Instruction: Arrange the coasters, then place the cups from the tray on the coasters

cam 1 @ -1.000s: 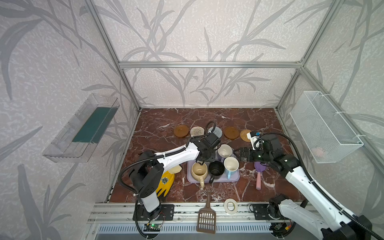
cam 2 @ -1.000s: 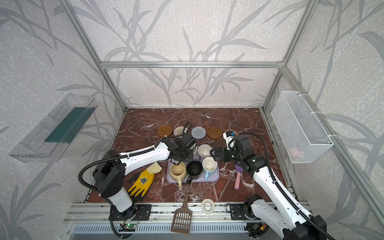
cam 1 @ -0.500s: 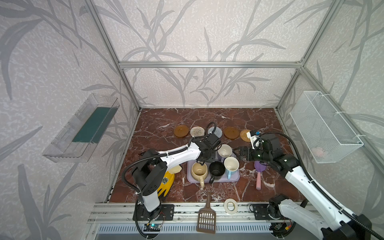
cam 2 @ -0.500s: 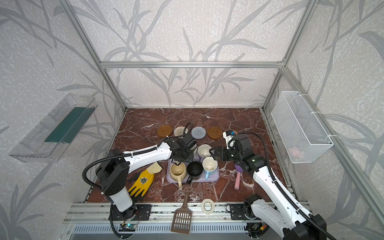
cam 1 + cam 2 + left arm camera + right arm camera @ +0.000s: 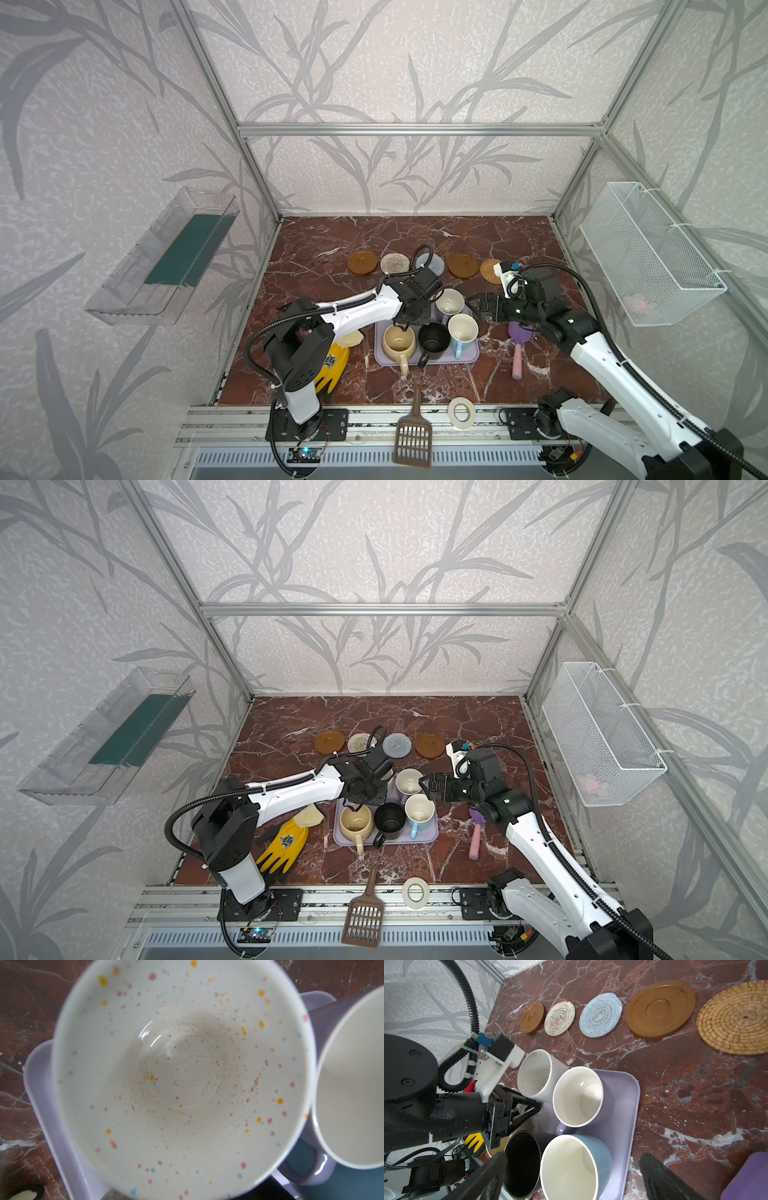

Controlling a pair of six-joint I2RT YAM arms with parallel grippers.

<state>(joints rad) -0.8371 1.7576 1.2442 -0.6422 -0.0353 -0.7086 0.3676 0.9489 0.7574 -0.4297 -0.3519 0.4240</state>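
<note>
Five coasters lie in a row at the back: amber, cream woven, grey-blue, amber, tan rattan. The lavender tray holds the cups: speckled off-white, lavender, light blue, black and beige. My left gripper is shut at the speckled cup, which fills the left wrist view; the arm hides this cup in both top views. My right gripper stands open above the light blue cup, touching nothing.
A yellow glove lies left of the tray. A purple and pink brush lies to its right. A brown scoop and white tape roll sit at the front rail. A wire basket hangs on the right wall.
My left gripper's jaws have closed at the speckled cup. My right gripper has crept slightly toward the tray.
</note>
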